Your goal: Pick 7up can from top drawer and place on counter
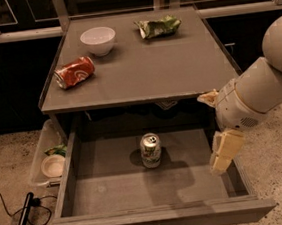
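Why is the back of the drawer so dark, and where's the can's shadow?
Camera view: the counter overhangs the top drawer and shades its back; the 7up can throws its shadow just left of itself on the drawer floor; the hand, over the drawer's right side, is dimly lit too.

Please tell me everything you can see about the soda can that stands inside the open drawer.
The can is small, silver with green marks, apparently aluminium, with a shiny top and pull tab. It stands upright near the middle of the grey floor of the open drawer, touching nothing else. The tool hangs apart from it, over the drawer's right-hand side in the picture.
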{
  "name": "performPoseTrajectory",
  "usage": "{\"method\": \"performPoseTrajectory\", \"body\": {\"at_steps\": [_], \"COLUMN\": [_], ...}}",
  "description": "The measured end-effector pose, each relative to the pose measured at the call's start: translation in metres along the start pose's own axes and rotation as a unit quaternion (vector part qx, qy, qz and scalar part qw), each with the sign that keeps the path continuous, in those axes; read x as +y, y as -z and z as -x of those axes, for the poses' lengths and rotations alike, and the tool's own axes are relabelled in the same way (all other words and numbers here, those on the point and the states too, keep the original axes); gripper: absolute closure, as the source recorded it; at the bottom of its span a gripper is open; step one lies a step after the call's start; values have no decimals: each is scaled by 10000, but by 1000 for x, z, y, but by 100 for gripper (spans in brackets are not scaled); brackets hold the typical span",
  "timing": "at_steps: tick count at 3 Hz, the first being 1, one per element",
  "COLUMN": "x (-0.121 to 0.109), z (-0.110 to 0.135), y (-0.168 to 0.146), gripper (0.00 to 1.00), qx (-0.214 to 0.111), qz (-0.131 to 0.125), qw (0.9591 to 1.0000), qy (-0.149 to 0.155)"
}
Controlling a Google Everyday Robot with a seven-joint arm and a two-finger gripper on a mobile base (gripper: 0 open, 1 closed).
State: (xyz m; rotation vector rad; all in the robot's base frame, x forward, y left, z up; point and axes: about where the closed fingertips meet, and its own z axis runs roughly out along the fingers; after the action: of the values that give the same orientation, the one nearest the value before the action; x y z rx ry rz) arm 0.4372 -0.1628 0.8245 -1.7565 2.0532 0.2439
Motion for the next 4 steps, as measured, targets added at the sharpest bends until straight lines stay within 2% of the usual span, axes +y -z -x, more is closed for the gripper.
{"method": "performPoseTrajectory", "body": {"at_steps": [1,2,3,4], "x": [3,1,-10,-17], "z": [4,8,11,15], "y": [-30,-77,-112,-141], "gripper": [0,0,0,0], "qx": [-265,-803,-1493,-2104], "qz": [116,140,-12,-164], "qw": [9996,9967,9887,9774], "qy": [32,-16,-109,-144]}}
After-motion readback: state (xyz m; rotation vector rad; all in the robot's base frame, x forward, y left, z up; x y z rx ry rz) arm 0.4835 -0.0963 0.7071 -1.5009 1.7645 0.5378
